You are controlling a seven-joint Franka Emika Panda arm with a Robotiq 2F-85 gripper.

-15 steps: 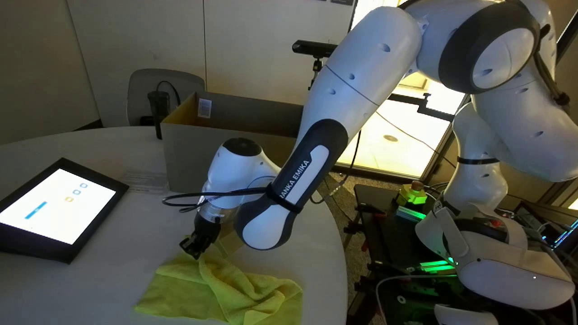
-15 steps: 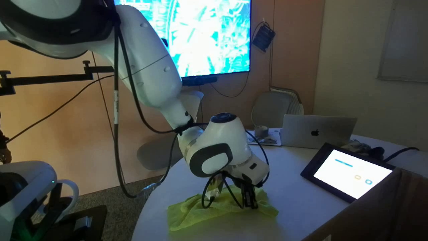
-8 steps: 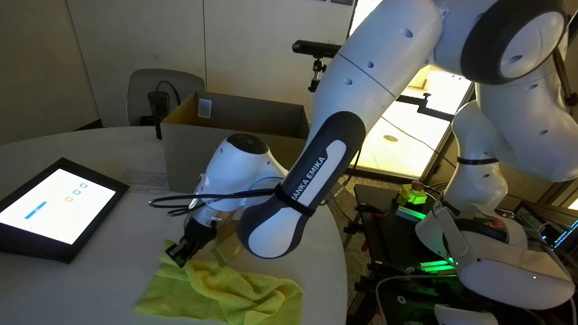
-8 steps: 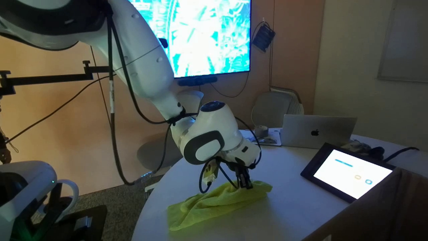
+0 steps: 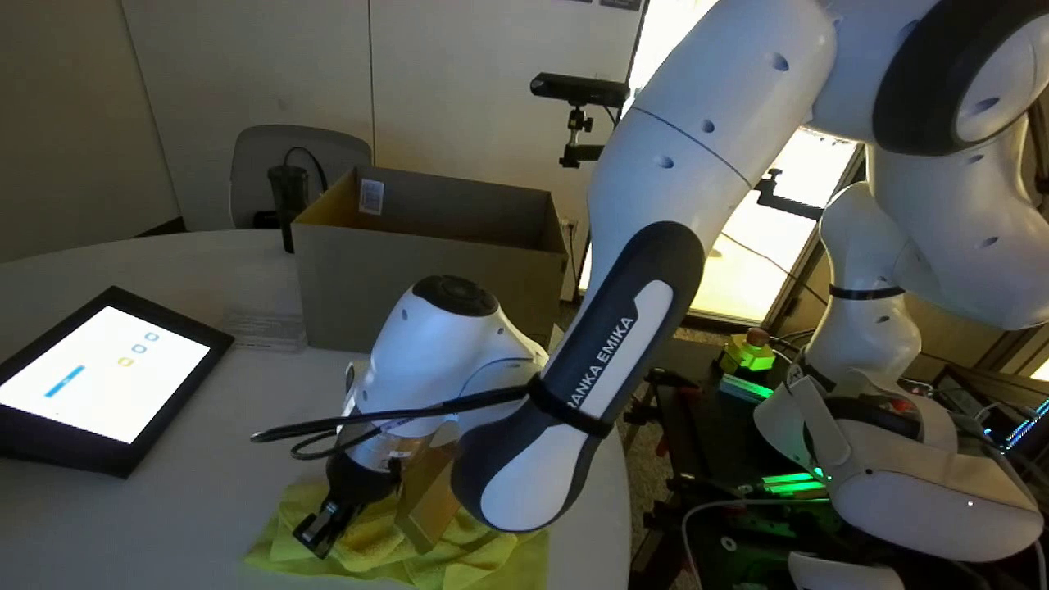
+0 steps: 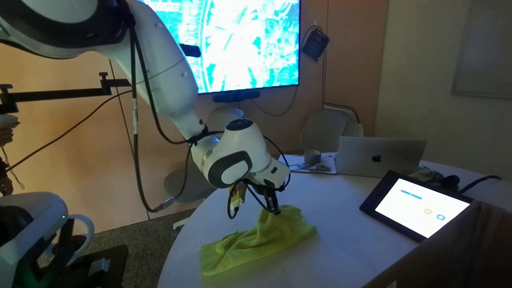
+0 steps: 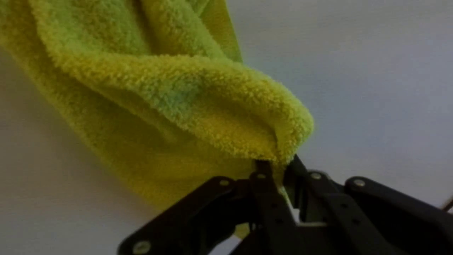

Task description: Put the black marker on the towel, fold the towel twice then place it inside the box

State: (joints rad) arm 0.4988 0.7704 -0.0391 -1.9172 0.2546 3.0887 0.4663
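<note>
The yellow-green towel (image 5: 483, 553) lies rumpled and partly folded on the table; it also shows in an exterior view (image 6: 256, 244) and in the wrist view (image 7: 141, 88). My gripper (image 7: 279, 164) is shut on a bunched edge of the towel and holds that part raised above the rest. The gripper shows at the towel in both exterior views (image 5: 315, 533) (image 6: 275, 210). The brown cardboard box (image 5: 352, 287) stands open-topped behind the arm; its dark corner shows in an exterior view (image 6: 448, 252). The black marker is hidden or out of view.
A black-framed tablet (image 5: 102, 377) with a bright screen stands on the round white table (image 5: 205, 508). A laptop (image 6: 380, 156) and a roll of tape (image 6: 312, 156) are on the table's other side. A white headset (image 5: 926, 500) lies beside the robot base.
The gripper has moved across the towel, away from the box, drawing the held towel edge up and over the rest. The far part of the towel still lies on the table there.
</note>
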